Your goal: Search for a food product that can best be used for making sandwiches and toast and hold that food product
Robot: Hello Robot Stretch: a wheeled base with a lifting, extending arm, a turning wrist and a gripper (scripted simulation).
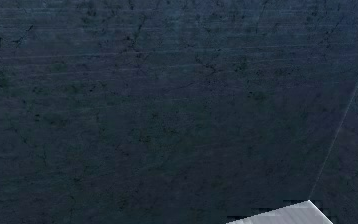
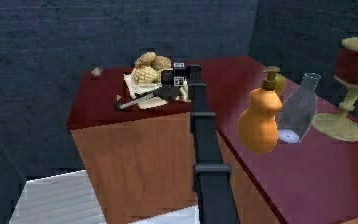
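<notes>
Dark blue wall (image 1: 137, 100) across the forward view, with a white corner (image 1: 292, 212) at its lower right edge. We go by the arm side view, left to right.

Lower left: pale floor patch (image 2: 57, 200). Left of centre: red-topped cabinet (image 2: 97, 105) with wood sides, its top running on toward frame right. A small pale blob (image 2: 97, 72) sits near its upper left corner, too small to name.

Upper centre: bread (image 2: 147, 68), a tan lumpy heap lying on the cabinet top on what looks like a pale sheet or plate. We read no clear long axis.

Claw (image 2: 145, 97) sits just below the bread in the frame, fingers pointing toward frame left. The arm (image 2: 209, 160) rises to it from the bottom edge. Touching or just short: can't tell. We can't read the claw's state either, nor whether it holds anything, since the bread lies on the surface right behind it.

Our call: search is done and the grab is the step in hand. It turns on that small up-frame offset from claw to bread.

Right of the arm: orange bottle (image 2: 262, 122), opaque, contents unknown. Just beside it is a glass bottle (image 2: 299, 108), see-through, contents not readable. Far right: gold-stemmed stand (image 2: 352, 85) with a red top.
</notes>
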